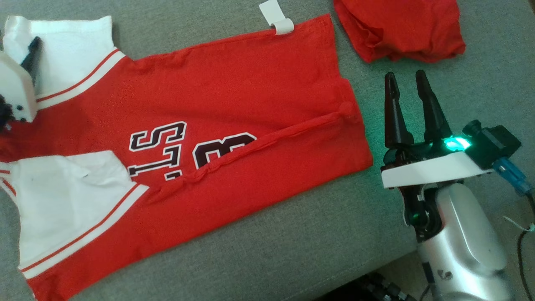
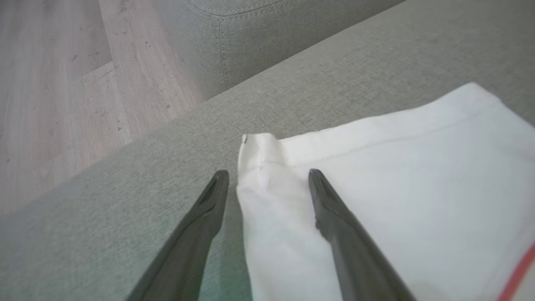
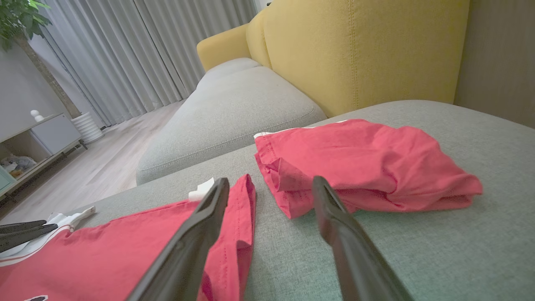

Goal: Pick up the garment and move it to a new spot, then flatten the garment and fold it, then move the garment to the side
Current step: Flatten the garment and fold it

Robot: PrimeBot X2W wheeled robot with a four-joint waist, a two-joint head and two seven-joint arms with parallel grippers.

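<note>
A grey upholstered cushion (image 1: 271, 251) carries a spread red-and-white shirt (image 1: 234, 96) and, apparently folded, another red garment (image 1: 401, 29).

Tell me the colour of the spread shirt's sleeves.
The sleeves are white with a red stripe by the seam; clearest in the head view.

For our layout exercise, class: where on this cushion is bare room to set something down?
Free: cushion nearer the robot than the spread shirt, and the strip between shirt hem and right hand. Crowded: far side, where the folded red garment lies close to the shirt's corner.
</note>
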